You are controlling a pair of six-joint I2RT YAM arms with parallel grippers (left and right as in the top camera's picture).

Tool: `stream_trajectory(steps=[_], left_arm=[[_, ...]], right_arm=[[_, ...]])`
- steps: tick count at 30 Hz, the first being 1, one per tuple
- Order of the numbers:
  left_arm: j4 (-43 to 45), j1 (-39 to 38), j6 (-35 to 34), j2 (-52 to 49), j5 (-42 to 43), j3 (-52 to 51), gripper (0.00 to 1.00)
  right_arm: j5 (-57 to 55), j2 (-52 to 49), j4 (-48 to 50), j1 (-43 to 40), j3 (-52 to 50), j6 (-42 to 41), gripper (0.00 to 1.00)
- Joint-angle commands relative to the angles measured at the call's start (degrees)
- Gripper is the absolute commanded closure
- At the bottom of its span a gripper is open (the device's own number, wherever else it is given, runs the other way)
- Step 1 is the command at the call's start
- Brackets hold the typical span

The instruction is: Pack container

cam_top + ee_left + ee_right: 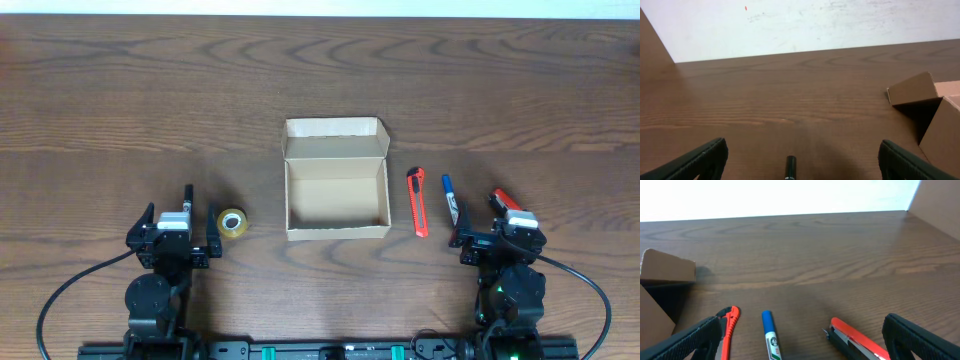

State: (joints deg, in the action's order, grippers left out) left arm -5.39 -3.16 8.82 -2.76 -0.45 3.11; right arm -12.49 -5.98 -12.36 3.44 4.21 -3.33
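Cardboard container (337,190) open, mid-table | left gripper (800,161) and right gripper (801,339) — both spread wide, empty | tape roll (232,223) shows overhead only — left wrist view misses it

Bright, even light casts a soft shadow inside the container (336,195) and a pale sheen across the table (765,120).

Tape roll (232,223), util. knife (417,202), blu marker (451,197), red tool (498,198)
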Motion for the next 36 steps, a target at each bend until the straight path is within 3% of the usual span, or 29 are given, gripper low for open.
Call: stream_trajectory(steps=[1,9,15,18,27,32,36], left_arm=[[-0.59,0.24,-0.48,0.63,-1.01,-2.01,0.05],[-0.59,0.24,-0.48,0.63,-1.01,-2.01,0.05],[-0.59,0.24,-0.48,0.63,-1.01,-2.01,0.05],[-0.59,0.24,-0.48,0.63,-1.01,-2.01,0.05],[-0.59,0.24,-0.48,0.63,-1.01,-2.01,0.05],[-0.59,0.24,-0.48,0.63,-1.01,-2.01,0.05],[-0.59,0.24,-0.48,0.63,-1.01,-2.01,0.05]], right_arm=[[-0.57,0.46,0.17,-0.46,-0.28,-0.92,0.01],[7.89,-5.31,2.12,-0.83,2.29,-0.92,0.01],[13.22,-28.44,-0.96,-2.21,18.14,2.03,0.01],[16.02,-41.59,-9.9,-2.29,31.52,2.78,0.01],[22.82,-71.14,-54.38,-1.46,75.67,2.75,0.01],[29.94,-75.69,-61.18,-1.18,78.84,1.49,0.01],[24.48,-76.15,-61.46,-0.28,77.0,1.68,0.01]])
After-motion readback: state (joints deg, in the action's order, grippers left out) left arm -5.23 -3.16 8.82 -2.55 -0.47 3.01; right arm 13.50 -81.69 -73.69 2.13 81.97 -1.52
